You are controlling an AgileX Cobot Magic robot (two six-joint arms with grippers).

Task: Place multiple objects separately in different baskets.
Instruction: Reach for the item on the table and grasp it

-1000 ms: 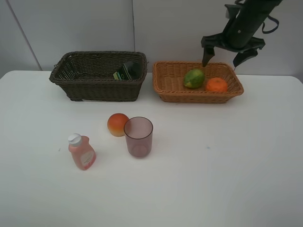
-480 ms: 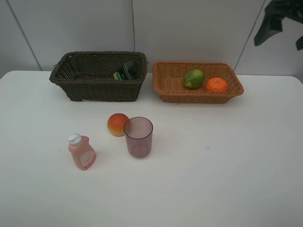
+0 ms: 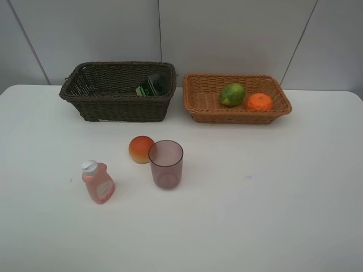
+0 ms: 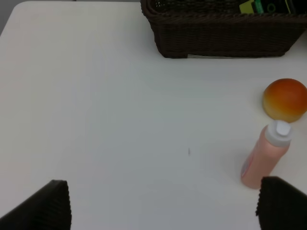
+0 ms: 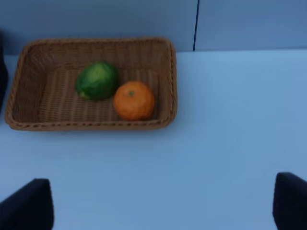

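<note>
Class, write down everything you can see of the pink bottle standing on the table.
The pink bottle is small and looks like translucent plastic, pink throughout, with broad shoulders narrowing to a white cap that is on. It seems to stand upright on the white table, nearer the camera and left of the peach and purple cup, apart from both. Only the table touches it.

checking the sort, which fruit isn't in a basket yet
The red-orange peach, beside the purple cup; the green fruit and orange sit in the tan basket.
</note>
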